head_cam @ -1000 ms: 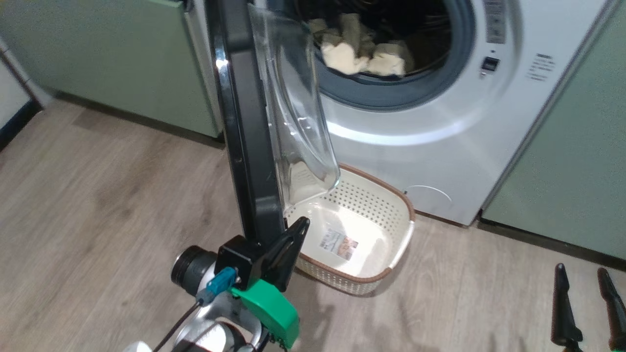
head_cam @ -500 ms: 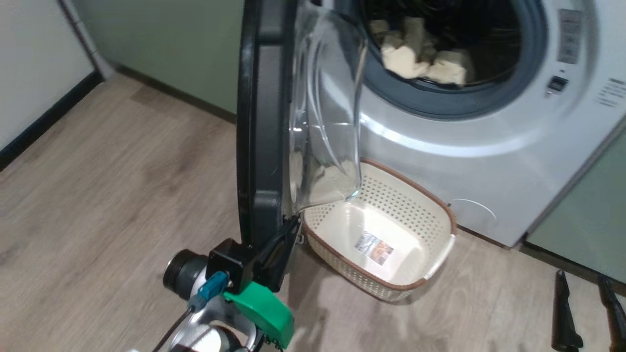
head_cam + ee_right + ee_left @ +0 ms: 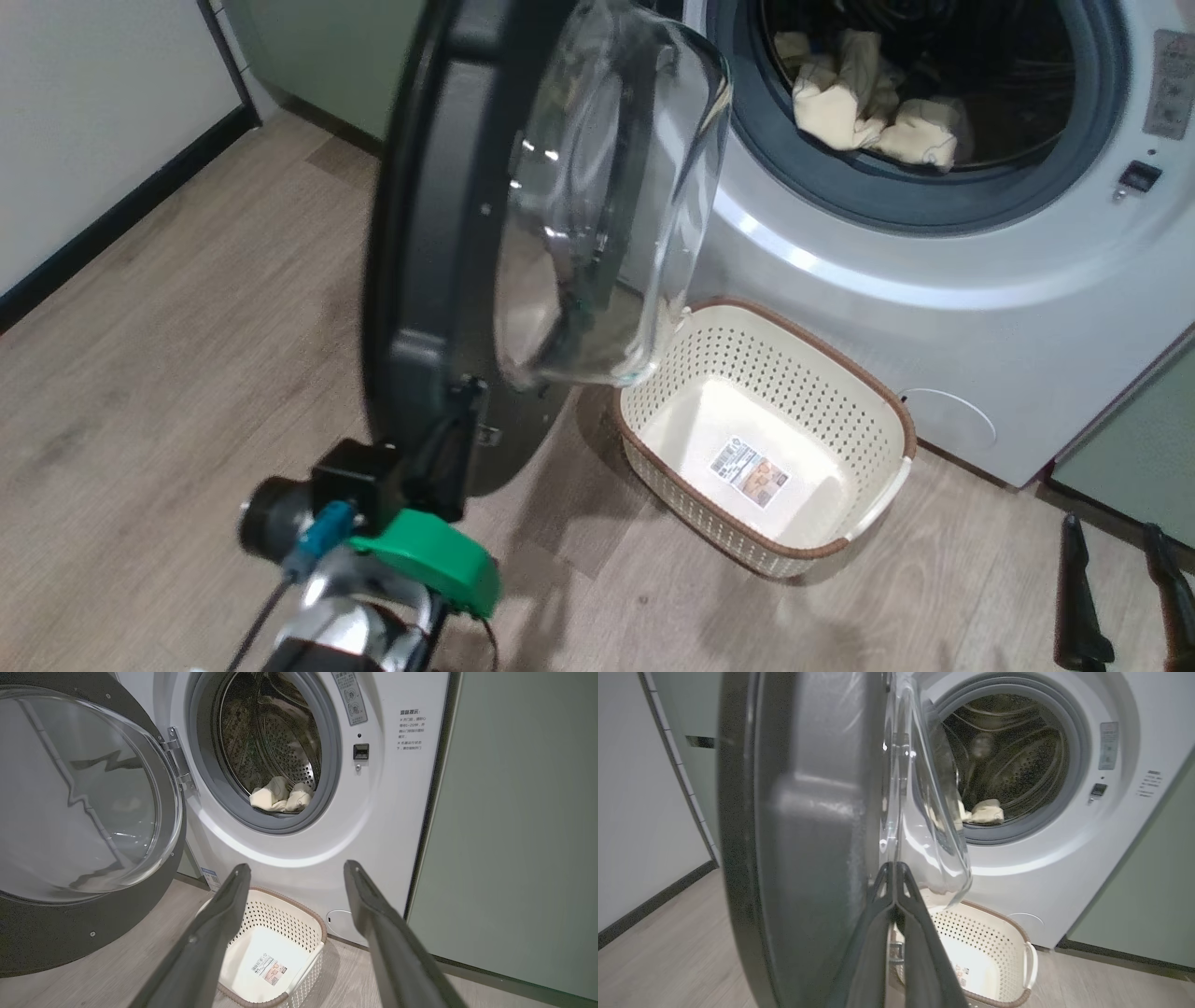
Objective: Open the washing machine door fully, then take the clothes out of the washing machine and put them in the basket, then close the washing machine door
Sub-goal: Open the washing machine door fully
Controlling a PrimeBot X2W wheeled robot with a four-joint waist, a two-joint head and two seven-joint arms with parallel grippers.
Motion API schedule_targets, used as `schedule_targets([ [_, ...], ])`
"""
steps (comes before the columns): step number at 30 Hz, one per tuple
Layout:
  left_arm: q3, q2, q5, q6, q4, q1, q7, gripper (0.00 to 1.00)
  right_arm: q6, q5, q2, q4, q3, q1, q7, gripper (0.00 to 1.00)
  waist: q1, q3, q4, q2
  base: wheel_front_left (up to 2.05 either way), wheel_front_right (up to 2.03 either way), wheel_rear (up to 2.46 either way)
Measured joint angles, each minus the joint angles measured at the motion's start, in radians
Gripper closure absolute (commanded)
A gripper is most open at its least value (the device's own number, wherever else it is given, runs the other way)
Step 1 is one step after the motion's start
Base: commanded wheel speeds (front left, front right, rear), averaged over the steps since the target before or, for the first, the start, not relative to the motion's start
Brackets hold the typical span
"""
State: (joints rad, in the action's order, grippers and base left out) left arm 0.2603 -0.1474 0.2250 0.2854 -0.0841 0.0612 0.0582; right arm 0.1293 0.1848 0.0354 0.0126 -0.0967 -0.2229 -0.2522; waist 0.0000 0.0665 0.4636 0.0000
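You are looking at a pale wood-plank floor (image 3: 187, 308) running up to a white wall (image 3: 93, 121) edged by a black skirting board (image 3: 121, 219). Pale green cabinets (image 3: 514, 835) are standing alongside.

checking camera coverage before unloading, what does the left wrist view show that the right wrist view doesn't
Left wrist view: the left gripper, fingers shut together at the inner side of the door, plus a white wall with dark skirting.
Right wrist view: the right gripper, open, and the door's hinge.
Both: the open door, the clothes in the drum, and the basket on the floor in front of the washing machine.
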Motion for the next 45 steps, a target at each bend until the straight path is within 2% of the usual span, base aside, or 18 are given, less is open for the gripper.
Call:
schedule_targets([
  [11, -0.099, -0.029, 0.039, 0.010, 0.111, 0.042, 0.088, 1.00, 0.000, -0.012, 0.000, 0.004, -0.005, 0.003, 0.000, 0.00, 0.0001, 0.027, -0.012, 0.0000, 0.00, 0.00, 0.00],
  [20, -0.162, -0.058, 0.075, -0.002, 0.218, 0.099, 0.155, 1.00, 0.000, -0.012, 0.009, 0.012, -0.014, 0.005, 0.000, 0.00, 0.0001, 0.063, -0.022, 0.0000, 0.00, 0.00, 0.00],
  [28, -0.225, -0.078, 0.093, -0.044, 0.330, 0.186, 0.192, 1.00, 0.000, -0.020, 0.051, 0.035, -0.031, 0.012, 0.000, 0.00, 0.0001, 0.122, -0.012, 0.0000, 0.00, 0.00, 0.00],
  [34, -0.280, -0.083, 0.093, -0.049, 0.383, 0.253, 0.193, 1.00, 0.000, -0.027, 0.076, 0.049, -0.034, 0.033, 0.000, 0.00, 0.0002, 0.164, -0.008, 0.0000, 0.00, 0.00, 0.00],
  [45, -0.431, -0.084, 0.051, -0.119, 0.485, 0.365, 0.198, 1.00, 0.000, -0.027, 0.122, 0.069, -0.049, 0.049, 0.000, 0.00, 0.0002, 0.247, -0.010, 0.0000, 0.00, 0.00, 0.00],
])
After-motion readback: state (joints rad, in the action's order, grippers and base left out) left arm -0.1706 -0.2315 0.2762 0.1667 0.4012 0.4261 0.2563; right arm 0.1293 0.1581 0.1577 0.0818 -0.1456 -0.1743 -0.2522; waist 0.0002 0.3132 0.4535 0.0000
